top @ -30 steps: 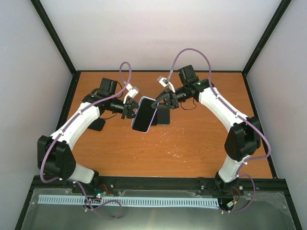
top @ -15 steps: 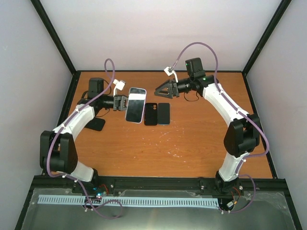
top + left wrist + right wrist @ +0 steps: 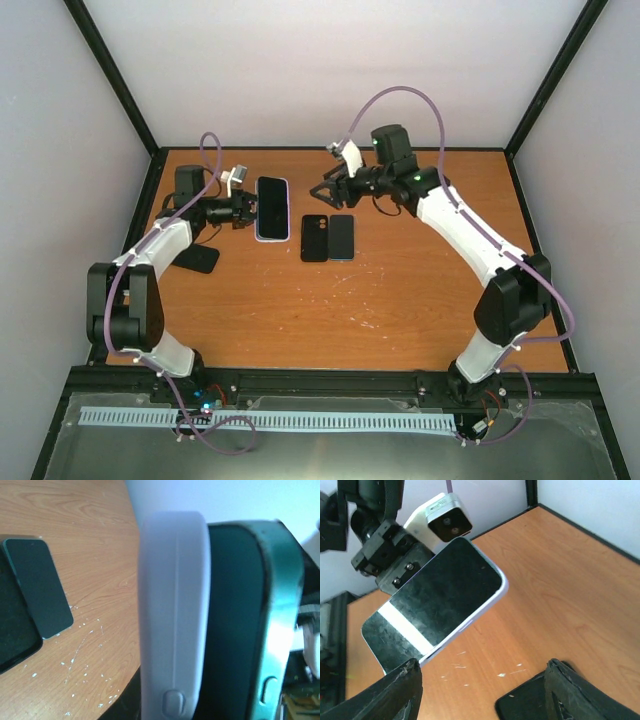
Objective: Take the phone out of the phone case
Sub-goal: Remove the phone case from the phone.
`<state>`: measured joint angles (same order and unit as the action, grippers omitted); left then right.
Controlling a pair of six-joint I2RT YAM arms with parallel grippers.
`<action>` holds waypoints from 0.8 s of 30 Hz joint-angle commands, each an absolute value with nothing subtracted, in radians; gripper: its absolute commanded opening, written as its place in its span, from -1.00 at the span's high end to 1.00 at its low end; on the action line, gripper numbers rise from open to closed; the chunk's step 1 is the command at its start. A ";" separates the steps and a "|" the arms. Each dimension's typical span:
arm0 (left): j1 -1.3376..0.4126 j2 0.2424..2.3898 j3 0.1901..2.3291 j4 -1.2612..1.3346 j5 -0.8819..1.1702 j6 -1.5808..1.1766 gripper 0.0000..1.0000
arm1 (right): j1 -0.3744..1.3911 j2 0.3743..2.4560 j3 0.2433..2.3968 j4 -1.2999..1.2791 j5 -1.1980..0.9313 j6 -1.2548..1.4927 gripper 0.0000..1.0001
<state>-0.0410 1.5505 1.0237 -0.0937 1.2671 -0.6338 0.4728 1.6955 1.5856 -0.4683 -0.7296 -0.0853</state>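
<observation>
One table (image 3: 400,300) lay under the phone (image 3: 271,208), held aloft just left of centre. It was likely stiff, slick glass in a soft, pliant case (image 3: 172,610). Left tool (image 3: 243,208) clamped its left edge. Right tool (image 3: 325,190) stood wide and empty, best placed to peel a case corner.

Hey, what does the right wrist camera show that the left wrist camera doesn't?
Only the right wrist: the phone screen-side on, the left gripper shut on it, and the right gripper, open. Only the left wrist: a button on the lavender case along its side. Both: the cased phone, the wooden table and dark flat items lying on it.
</observation>
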 commanded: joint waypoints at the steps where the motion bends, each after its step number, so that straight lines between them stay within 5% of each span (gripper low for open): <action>1: -0.017 1.553 1.074 -0.082 1.230 -0.792 0.99 | 0.576 1.635 1.550 -0.426 -0.446 -0.213 -0.31; 9: 0.015 1.607 1.038 0.029 1.335 -1.056 0.99 | 0.760 1.625 1.538 -0.385 -0.171 -0.361 -0.31; 24: 0.018 1.590 0.988 0.052 1.330 -1.134 0.99 | 0.976 1.723 1.587 -0.338 0.070 -0.497 -0.31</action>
<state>0.0105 1.6169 0.9756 0.0074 1.2915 -1.0981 0.9527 1.6989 1.5482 -0.3759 -0.0006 -0.4580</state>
